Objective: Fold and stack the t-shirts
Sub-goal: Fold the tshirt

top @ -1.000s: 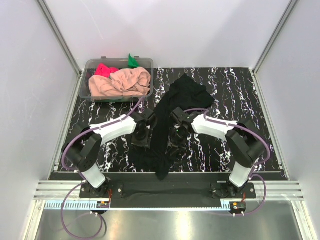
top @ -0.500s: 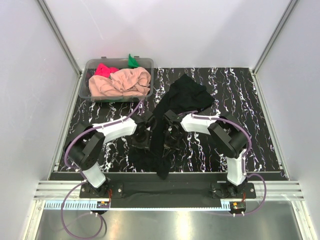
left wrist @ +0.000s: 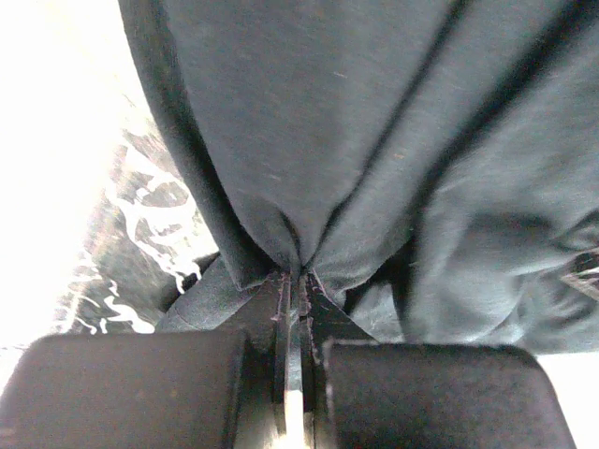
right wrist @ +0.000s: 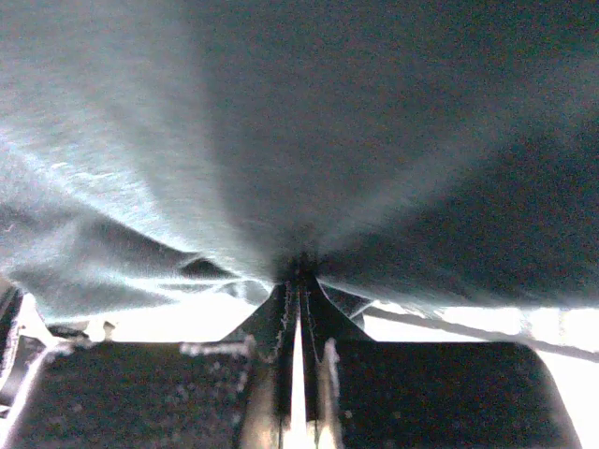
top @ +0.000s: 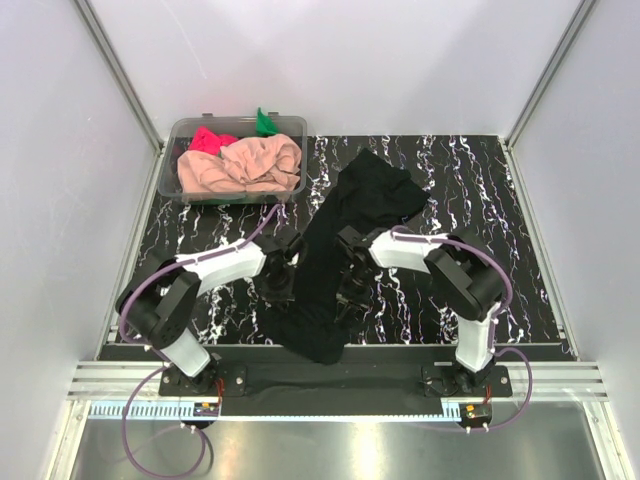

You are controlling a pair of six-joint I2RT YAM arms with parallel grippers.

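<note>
A: Black t-shirt [top: 322, 275], where?
B: It is stretched as a long bunched strip on the table [top: 480, 220], right of the tub [top: 236, 120]. The strip runs from level with the tub's middle down toward the arm bases, and the wider end lies nearer the tub.

A: Left gripper [left wrist: 295, 281]?
B: It is seen in front of the tub, at the strip's tub-side edge. The jaws are pinched together on a fold of the black t-shirt, and cloth is gathered into creases at the tips.

A: Right gripper [right wrist: 299, 273]?
B: It is placed on the strip's far side from the tub, about level with the left one. The jaws are clamped tight on a pleat of the same black t-shirt, and fabric is pulled taut above the fingers.

A: Other shirts?
B: 3 are held inside the tub. The peach-pink t-shirt [top: 245, 165] is crumpled over most of it. The pink-red t-shirt [top: 208, 140] is tucked at the tub's back left. The green t-shirt [top: 265, 123] is poking over the tub's back rim.

A: Any folded?
B: None; 0 are stacked.
</note>
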